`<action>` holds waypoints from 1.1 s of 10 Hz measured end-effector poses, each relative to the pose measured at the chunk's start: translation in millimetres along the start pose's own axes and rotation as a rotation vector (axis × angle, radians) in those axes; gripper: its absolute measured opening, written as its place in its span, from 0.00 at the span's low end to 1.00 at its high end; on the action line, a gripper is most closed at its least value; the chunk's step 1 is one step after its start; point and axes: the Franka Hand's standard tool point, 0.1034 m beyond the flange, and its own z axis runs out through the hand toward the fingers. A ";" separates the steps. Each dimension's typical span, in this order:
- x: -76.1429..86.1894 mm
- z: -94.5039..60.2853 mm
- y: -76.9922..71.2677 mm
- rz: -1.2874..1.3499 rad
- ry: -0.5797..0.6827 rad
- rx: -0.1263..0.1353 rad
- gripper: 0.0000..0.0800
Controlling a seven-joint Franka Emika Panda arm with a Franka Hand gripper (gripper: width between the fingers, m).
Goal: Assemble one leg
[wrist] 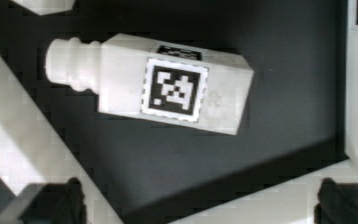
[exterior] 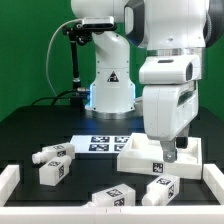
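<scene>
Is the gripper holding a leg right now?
No: in the wrist view the leg lies on the table, and the gripper is open, not touching it.

White leg point(wrist: 108, 72), black-white square tag point(wrist: 174, 88); table point(exterior: 40, 128) apparently black.

A leg point(wrist: 149, 85) lies slantwise on the dark table point(wrist: 194, 165) at mid-frame, its square tag point(wrist: 176, 88) facing the camera. The gripper point(wrist: 197, 203) hangs over it, its blurred fingertips point(wrist: 48, 202) wide apart and holding nothing. A white strip point(wrist: 16, 120), perhaps a raised edge, crosses one margin.
</scene>
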 end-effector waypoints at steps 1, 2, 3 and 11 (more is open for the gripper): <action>0.0 0.0 0.0 0.000 0.000 0.000 0.81; 0.0 0.0 0.0 0.000 0.000 0.000 0.81; -0.3 0.0 0.1 0.000 0.000 0.000 0.81; -26.2 9.2 24.1 -0.391 0.023 -0.083 0.81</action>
